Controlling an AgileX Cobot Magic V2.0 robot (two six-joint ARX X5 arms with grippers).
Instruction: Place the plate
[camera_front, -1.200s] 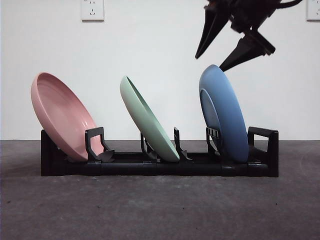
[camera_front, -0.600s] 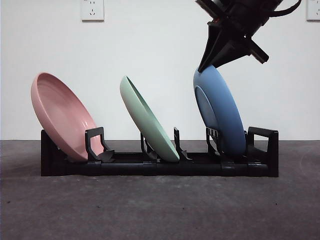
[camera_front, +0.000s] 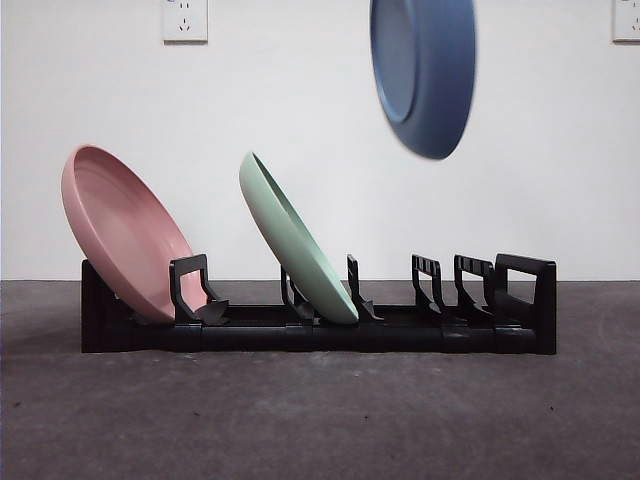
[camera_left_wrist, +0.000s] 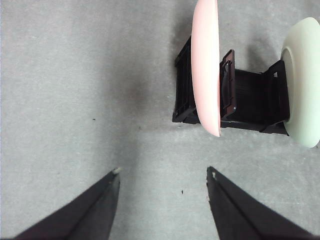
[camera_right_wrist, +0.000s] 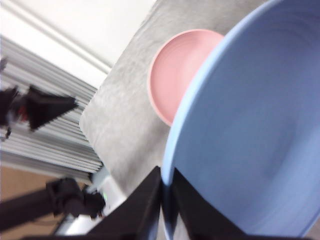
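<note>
The blue plate (camera_front: 425, 70) hangs high above the right end of the black rack (camera_front: 300, 335), well apart from it. Its top edge and the gripper that holds it are cut off by the picture's top edge. In the right wrist view, my right gripper (camera_right_wrist: 167, 175) is shut on the rim of the blue plate (camera_right_wrist: 250, 125). A pink plate (camera_front: 125, 235) leans in the rack's left slot and a green plate (camera_front: 295, 240) in the middle slot. My left gripper (camera_left_wrist: 162, 172) is open and empty over the table, near the pink plate (camera_left_wrist: 206, 65).
The rack's right-hand prongs (camera_front: 455, 285) hold nothing. The rack (camera_left_wrist: 250, 100) stands on a grey table against a white wall with two sockets (camera_front: 185, 20). The green plate (camera_left_wrist: 302, 80) shows at the edge of the left wrist view.
The gripper above the rack closed on the blue plate's rim and lifted the plate out of the right slot, up and slightly left. The pink and green plates have not moved.
</note>
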